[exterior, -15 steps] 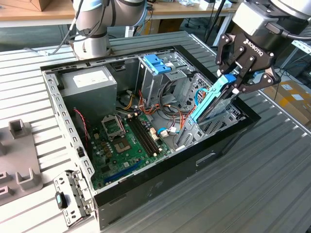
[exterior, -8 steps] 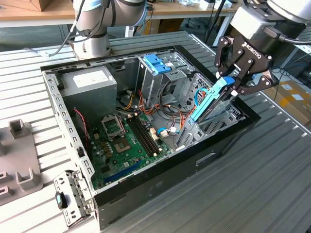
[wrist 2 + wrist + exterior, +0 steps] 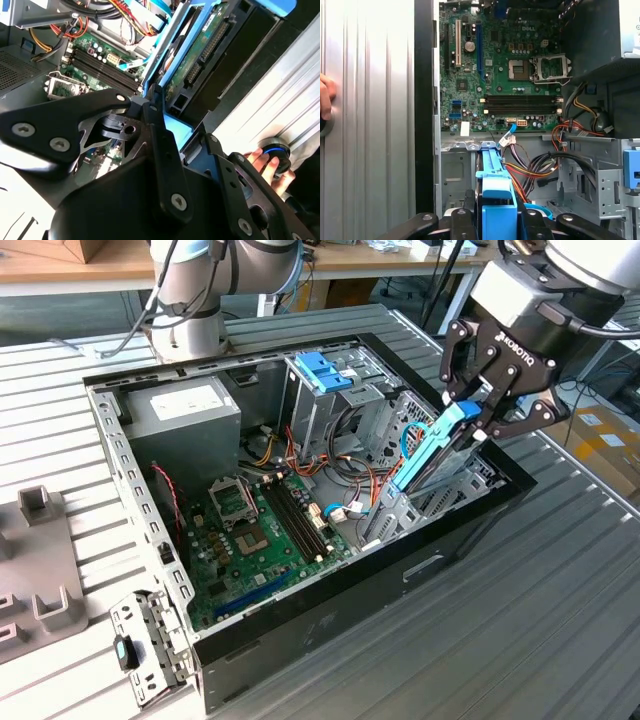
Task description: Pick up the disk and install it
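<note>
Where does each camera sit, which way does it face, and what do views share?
Exterior view: off the arm, looking down into the open computer case; shows the tool gripping the disk.
First wrist view: on the wrist, looking along the disk toward the motherboard; tool links show.
Second wrist view: on the wrist, looking past the tool's linkage at the disk's circuit-board side.
Shared: both wrist views show disk, motherboard, a person's hand.
</note>
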Controlling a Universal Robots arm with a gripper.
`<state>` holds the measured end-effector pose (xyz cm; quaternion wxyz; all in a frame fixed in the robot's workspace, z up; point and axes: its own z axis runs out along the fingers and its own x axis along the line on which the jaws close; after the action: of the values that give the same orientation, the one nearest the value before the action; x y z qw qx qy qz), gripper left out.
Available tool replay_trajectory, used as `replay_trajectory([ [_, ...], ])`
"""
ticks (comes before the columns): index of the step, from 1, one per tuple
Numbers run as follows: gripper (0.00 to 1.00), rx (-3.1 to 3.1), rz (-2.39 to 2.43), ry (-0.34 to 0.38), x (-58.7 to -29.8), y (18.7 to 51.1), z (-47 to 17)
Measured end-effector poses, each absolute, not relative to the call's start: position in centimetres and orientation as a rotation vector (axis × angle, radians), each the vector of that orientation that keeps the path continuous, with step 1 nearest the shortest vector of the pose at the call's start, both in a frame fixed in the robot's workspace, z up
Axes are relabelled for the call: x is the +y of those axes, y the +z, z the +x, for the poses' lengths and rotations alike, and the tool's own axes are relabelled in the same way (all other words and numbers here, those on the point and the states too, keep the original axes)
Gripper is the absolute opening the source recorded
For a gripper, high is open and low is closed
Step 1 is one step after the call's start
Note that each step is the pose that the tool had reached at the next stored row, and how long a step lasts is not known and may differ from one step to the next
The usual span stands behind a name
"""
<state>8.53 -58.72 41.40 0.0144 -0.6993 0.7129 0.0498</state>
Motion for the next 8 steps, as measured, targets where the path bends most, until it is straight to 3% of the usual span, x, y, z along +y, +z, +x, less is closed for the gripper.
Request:
replay_trajectory([
  [8, 0.37, 2.219, -2.177, 0.155, -58.73, 40.9, 8.53],
])
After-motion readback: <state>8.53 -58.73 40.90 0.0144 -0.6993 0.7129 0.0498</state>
